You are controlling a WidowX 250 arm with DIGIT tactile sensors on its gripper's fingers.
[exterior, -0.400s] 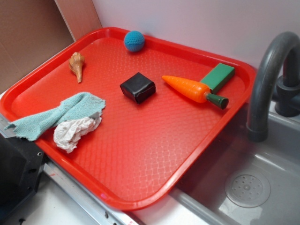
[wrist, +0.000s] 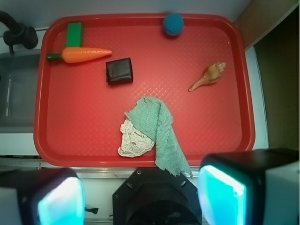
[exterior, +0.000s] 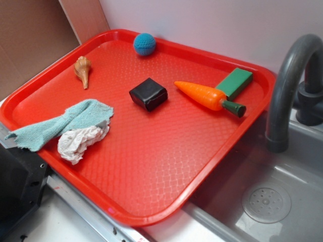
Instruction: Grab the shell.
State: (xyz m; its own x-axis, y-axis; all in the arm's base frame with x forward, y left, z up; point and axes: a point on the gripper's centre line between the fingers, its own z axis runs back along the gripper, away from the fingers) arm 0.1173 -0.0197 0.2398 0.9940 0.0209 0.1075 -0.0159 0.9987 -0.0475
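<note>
Red tray (exterior: 151, 171) beside grey sink (exterior: 282, 201). Shell (exterior: 83, 70) lying free near tray's far-left corner, apart from blue ball (exterior: 145, 44) and teal cloth (exterior: 65, 122). Gripper (wrist: 140, 199) spread wide, empty, well short of shell (wrist: 208, 76).

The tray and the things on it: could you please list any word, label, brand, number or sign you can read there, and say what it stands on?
None can be read in either view.
The red tray shows only a moulded diamond texture.
The shell, carrot, green block, black block, blue ball and both cloths bear no print.
The gripper pads are plain.
</note>
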